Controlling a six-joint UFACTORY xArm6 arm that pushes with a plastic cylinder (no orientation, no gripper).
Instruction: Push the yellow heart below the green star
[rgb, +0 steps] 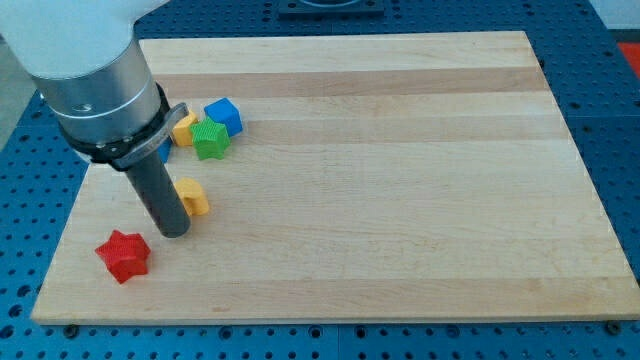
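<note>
Where the rod meets the board (330, 250), my tip (175, 233) holds nothing and sits touching the yellow heart (192, 197), which lies below the green star (210, 139). A blue cube (224, 114) touches the star; a red star (124, 256) lies near my tip. No writing shows.

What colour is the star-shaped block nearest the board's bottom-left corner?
Red. The red star shows clearly in the camera view, just left of my tip.
</note>
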